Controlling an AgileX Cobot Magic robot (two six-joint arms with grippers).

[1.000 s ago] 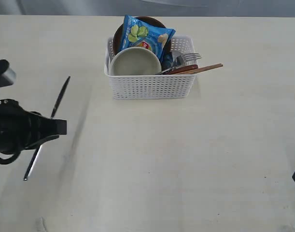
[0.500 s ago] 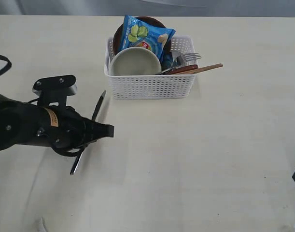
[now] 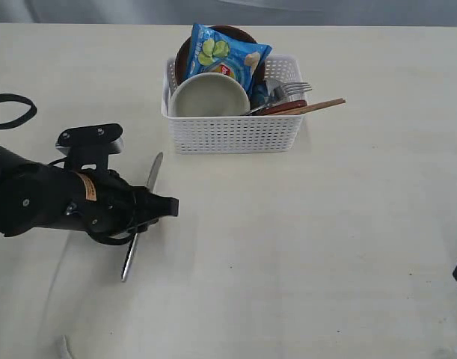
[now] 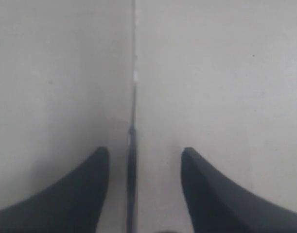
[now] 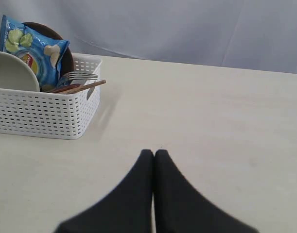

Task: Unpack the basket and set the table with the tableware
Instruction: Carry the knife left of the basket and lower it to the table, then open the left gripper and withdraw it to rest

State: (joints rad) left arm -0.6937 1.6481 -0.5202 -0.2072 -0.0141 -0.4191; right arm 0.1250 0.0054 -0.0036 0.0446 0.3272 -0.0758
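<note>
The tabletop (image 3: 325, 247) carries the basket (image 3: 235, 134) at far centre, still loaded with the bowl (image 3: 208, 96), plate (image 3: 182, 61), chip bag (image 3: 228, 52), chopsticks (image 3: 318, 105), spoon (image 3: 284, 107) and fork (image 3: 295, 89). Only the knife (image 3: 153, 173) lies out, near left, between the partly open jaws of the left end effector (image 4: 144, 151), with a gap on each side. The right end effector (image 5: 154, 154) is pinched closed and empty. Most of the unpacking looks undone. No cup is visible, and the bag hides most of the plate.

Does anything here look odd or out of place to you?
The blue chip bag stands out: it is propped in the basket behind the bowl, among cutlery, though it is no tableware. The knife lies slanted on the table.
</note>
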